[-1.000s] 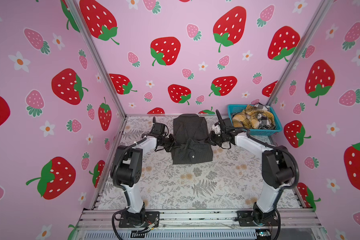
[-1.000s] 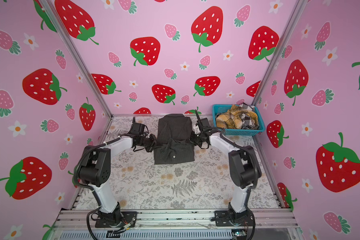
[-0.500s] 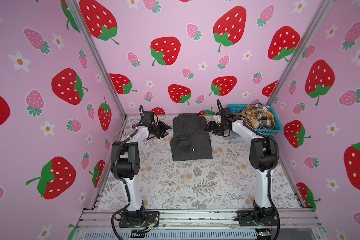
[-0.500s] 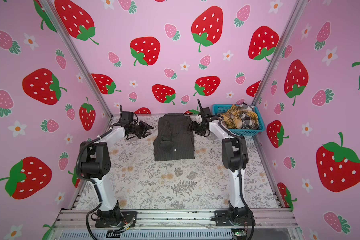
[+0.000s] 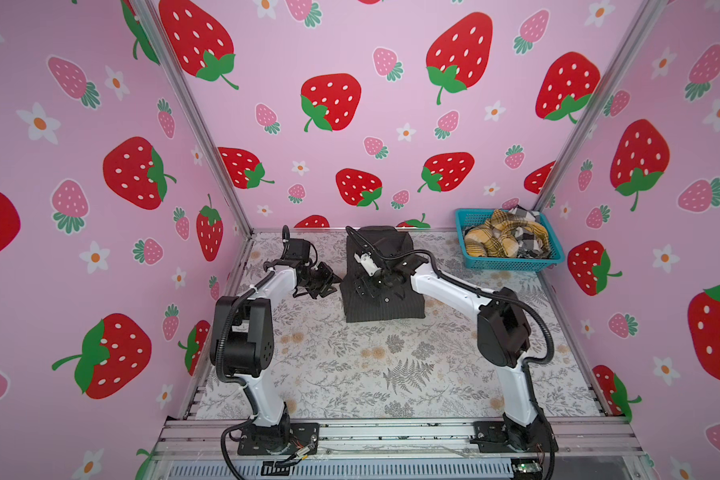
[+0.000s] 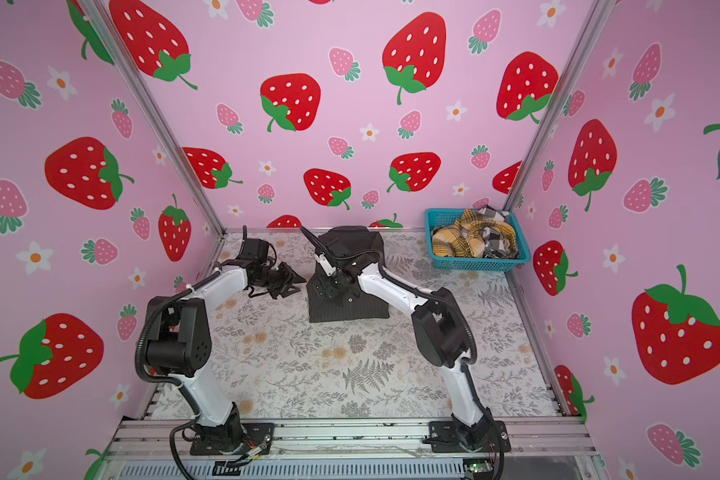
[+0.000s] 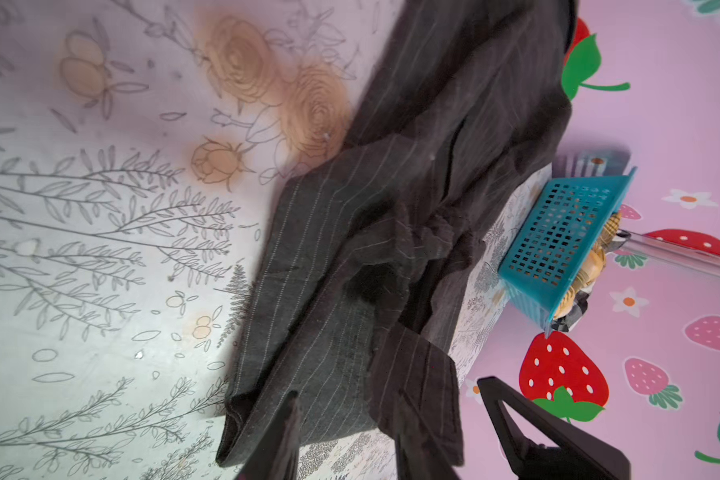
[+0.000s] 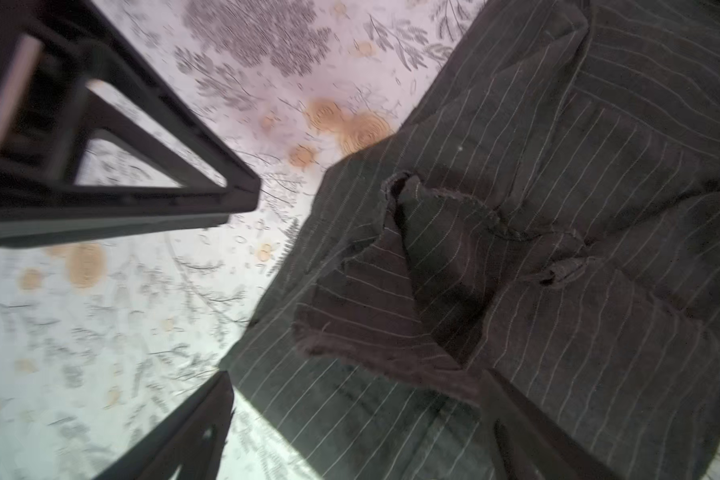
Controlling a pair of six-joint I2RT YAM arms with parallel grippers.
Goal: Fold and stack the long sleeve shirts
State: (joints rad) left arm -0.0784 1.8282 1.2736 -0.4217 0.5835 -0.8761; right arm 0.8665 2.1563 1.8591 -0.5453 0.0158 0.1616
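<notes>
**At the back of the table: one shirt partly folded, two waiting in the basket**

Toward the far wall, midway across the table point(image 5: 391, 365), the charcoal pinstripe shirt point(image 5: 385, 307) lies only partly folded, still rumpled. It is button side up and rests flat, with nothing lifting it. The wrist views show a small raised flap of cloth near its middle, so the fold is probably not yet tidy.

The right claw point(image 5: 367, 286) reaches across and hovers low over the left part of that shirt, its jaws spread wide and empty. From there it seems placed to press or tug the loose flap flat. The left claw point(image 5: 321, 283) sits just beside the shirt's left edge, low over the table. Its jaws are partly apart and, as far as the views show, clamp nothing. It is likely kept close to square up that edge.

At the back right corner stands the teal basket point(image 5: 512, 262), well apart from the pinstripe shirt. A mustard plaid shirt point(image 5: 497, 241) and a black-and-white check shirt point(image 5: 531, 248) are heaped in it unfolded, apparently the waiting pile. I judge the task less than a third done. The pinstripe shirt's spot by the wall leaves the front of the table for spreading the next one.
</notes>
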